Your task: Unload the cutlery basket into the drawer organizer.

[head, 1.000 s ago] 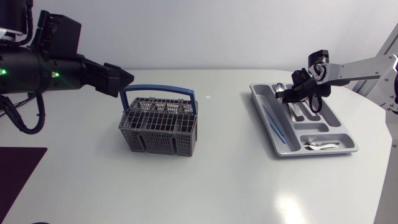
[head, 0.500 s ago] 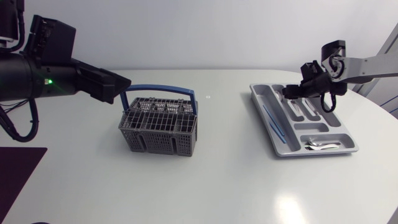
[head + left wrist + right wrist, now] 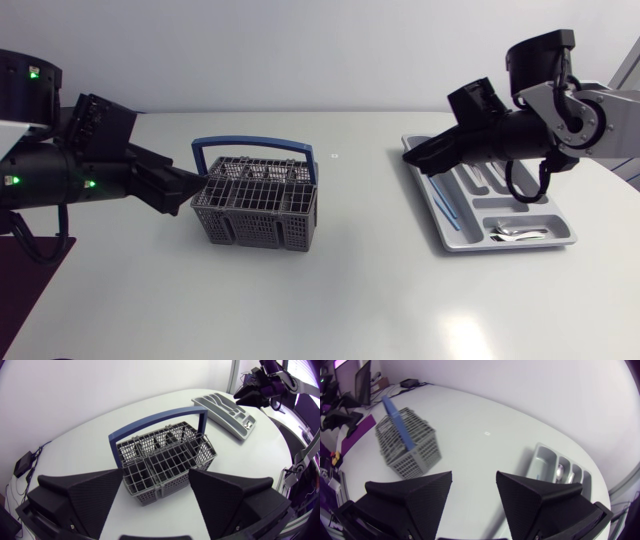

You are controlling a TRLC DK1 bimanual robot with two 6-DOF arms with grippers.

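The cutlery basket [image 3: 255, 205], grey mesh with a blue handle [image 3: 252, 147] standing upright over it, sits on the left half of the table. In the left wrist view its compartments look dark and bare. No handle or blade shows above the rim, though the mesh hides the bottoms of the cells, so a short piece lying low cannot be ruled out. The drawer organizer [image 3: 510, 246] lies well apart on the right half and already carries a load. There is silver cutlery [image 3: 515, 233] in its near cross compartment, more pieces [image 3: 480, 178] in the long middle slots, and a slim blue piece [image 3: 440, 195] in the slot on the basket side. Judged from this, the unloading is at or close to its end, and what is left is at most a check of the basket. The left gripper [image 3: 200, 188] hangs just beside the basket's left wall, its fingers spread wide and holding nothing, the basket straight ahead of them. The right gripper [image 3: 415, 158] is above the organizer's basket-side edge, pointing toward the basket, fingers likewise apart and empty. The table [image 3: 330, 290] is a smooth, pale, glossy top with a rounded edge. Between basket and organizer it shows only a tiny mark [image 3: 335, 155].
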